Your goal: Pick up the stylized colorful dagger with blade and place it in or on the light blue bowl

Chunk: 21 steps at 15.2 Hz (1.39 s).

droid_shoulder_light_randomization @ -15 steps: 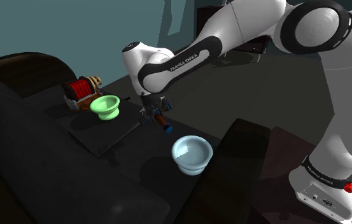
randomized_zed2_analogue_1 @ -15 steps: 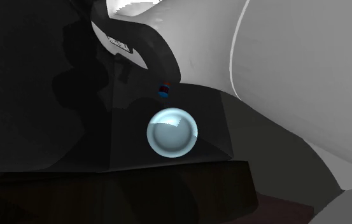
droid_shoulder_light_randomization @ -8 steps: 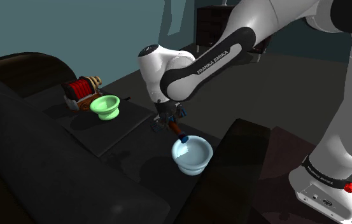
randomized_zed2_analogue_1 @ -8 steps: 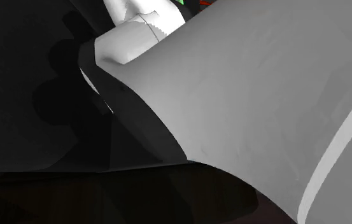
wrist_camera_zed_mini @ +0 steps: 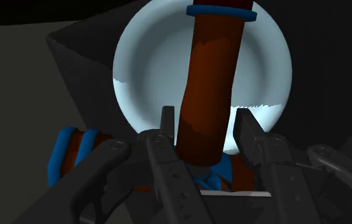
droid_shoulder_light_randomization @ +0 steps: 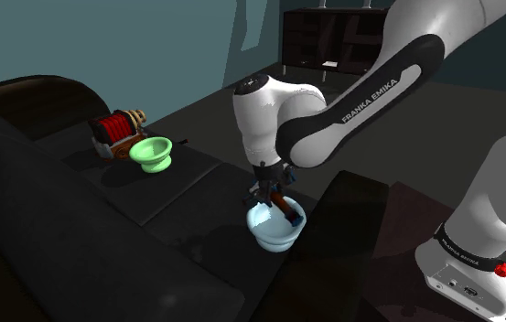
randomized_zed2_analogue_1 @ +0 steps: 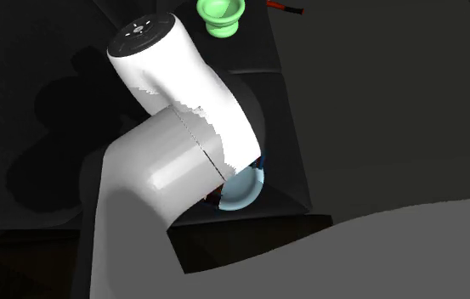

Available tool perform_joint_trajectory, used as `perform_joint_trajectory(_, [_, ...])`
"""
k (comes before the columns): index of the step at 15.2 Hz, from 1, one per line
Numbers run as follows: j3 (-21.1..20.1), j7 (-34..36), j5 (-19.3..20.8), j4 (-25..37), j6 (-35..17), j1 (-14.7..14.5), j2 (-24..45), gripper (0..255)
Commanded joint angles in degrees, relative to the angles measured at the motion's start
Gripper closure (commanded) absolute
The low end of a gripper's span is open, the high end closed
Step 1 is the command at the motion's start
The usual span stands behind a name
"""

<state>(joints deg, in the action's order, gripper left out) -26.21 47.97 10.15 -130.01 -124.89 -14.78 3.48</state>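
The dagger has a reddish-brown shaft with blue rings, and my gripper is shut on it, one finger on each side. It hangs directly over the light blue bowl, its far end reaching across the bowl's opening. In the shoulder view the gripper points down just above the bowl, and the dagger slants into the bowl's mouth. Whether the dagger touches the bowl I cannot tell. In the second exterior view the white arm covers most of the bowl.
A green bowl and a red-and-brown spool-like object stand on the dark surface toward the shoulder view's left. A dark raised block rises right beside the blue bowl. Dark shelves stand at the back.
The arm has swung toward the shoulder view's right and lower, carrying the dagger from beside the green bowl to over the light blue bowl. The grip has stayed shut.
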Motion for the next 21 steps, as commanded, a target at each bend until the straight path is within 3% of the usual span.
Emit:
perform_joint_trajectory(1, [-0.3, 0.3, -0.6, -2.2, -1.1, -0.2, -1.2, 255])
perform_joint_trajectory(13, [0.9, 5.5, 5.6, -4.1, -9.6, -0.8, 6.8, 255])
perform_joint_trajectory(21, [0.9, 5.4, 5.6, -4.1, -9.6, -0.8, 6.8, 255])
